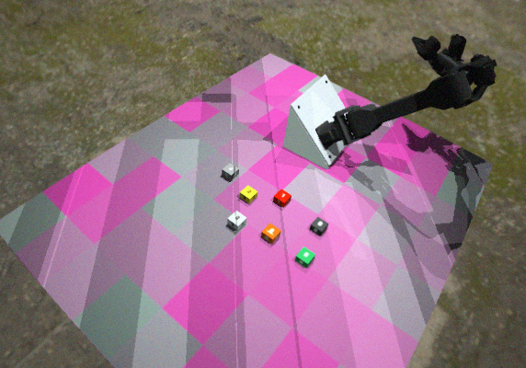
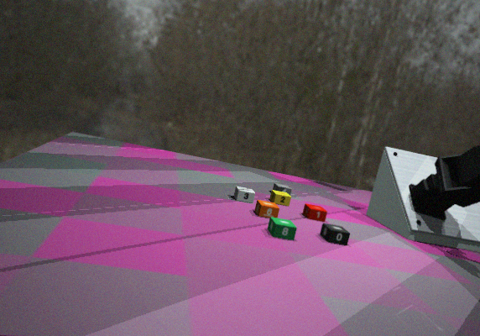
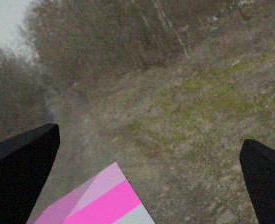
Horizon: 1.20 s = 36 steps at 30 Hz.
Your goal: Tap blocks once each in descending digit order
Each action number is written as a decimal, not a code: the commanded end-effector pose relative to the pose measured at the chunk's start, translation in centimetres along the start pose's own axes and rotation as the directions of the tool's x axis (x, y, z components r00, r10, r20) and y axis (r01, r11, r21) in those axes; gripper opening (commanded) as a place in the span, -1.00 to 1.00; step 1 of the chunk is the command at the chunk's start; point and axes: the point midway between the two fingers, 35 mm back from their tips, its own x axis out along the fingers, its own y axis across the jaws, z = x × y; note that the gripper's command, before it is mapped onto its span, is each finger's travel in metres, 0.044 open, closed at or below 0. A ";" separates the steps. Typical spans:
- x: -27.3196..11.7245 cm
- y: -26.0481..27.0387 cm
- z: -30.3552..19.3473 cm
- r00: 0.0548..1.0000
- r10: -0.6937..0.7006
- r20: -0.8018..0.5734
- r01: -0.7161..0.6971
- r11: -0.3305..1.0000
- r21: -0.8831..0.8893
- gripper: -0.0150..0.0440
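Green block [image 1: 305, 257] [image 2: 282, 228], its 8 the highest digit I can read, sits at the near end of the loose cluster on the desk [image 1: 202, 285] [image 2: 126, 302], and gaps around each block leave room for clean taps! Tool [image 1: 437, 48] [image 3: 152, 141] spread nearly full, gripping nothing, well apart from them all, likely parked high to avoid stray touches!

Seven separate blocks lie flat on the desk [image 1: 124, 336] [image 2: 126, 302]: green 8 [image 1: 305, 257] [image 2: 282, 228] near, black 0 [image 1: 318, 226] [image 2: 335, 233] to its right, orange [image 1: 270, 234] [image 2: 267, 209] between green and white 3 [image 1: 236, 221] [image 2: 244, 194], red 1 [image 1: 282, 198] [image 2: 315, 212] right of yellow 2 [image 1: 248, 194] [image 2: 280, 197], grey [image 1: 230, 172] [image 2: 282, 188] farthest. The orange and grey digits are too blurred to read.
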 end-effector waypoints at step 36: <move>-49.7 -1.3 -20.5 -0.200 -0.784 -0.588 0.670 -0.547 0.502 0.86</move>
